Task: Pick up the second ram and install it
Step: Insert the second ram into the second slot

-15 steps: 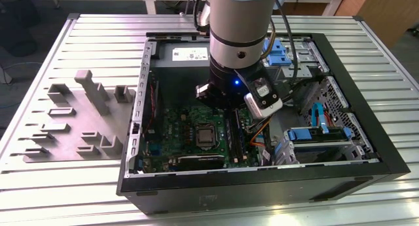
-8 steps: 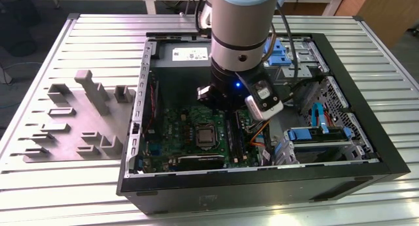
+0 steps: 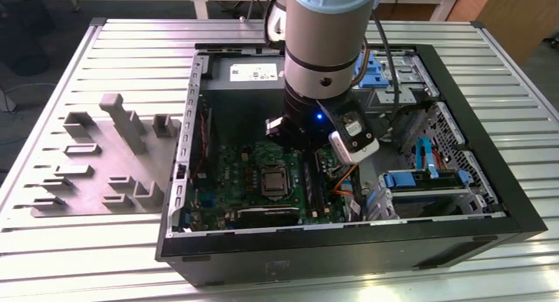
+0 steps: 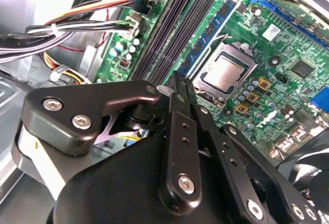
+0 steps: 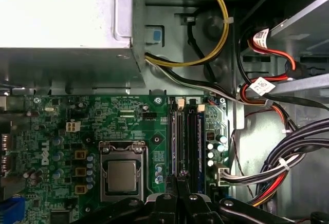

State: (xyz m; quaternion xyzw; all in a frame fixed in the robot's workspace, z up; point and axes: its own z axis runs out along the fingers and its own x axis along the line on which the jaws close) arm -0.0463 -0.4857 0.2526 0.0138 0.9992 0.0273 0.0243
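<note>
Poised at second ram [image 4: 211,36] beside CPU socket [image 4: 226,72], gripper [image 4: 181,81] pinched narrow (chips exposed); likely stiff, fragile, so grip bare edges.

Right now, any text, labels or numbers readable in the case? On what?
Power supply label: print too small to read.
Cable tags: printed, too small to read.
Motherboard: white silkscreen lettering, a brand mark included; not quoted, the rest too small.
White sticker on the board, second wrist view: blurred.
</note>
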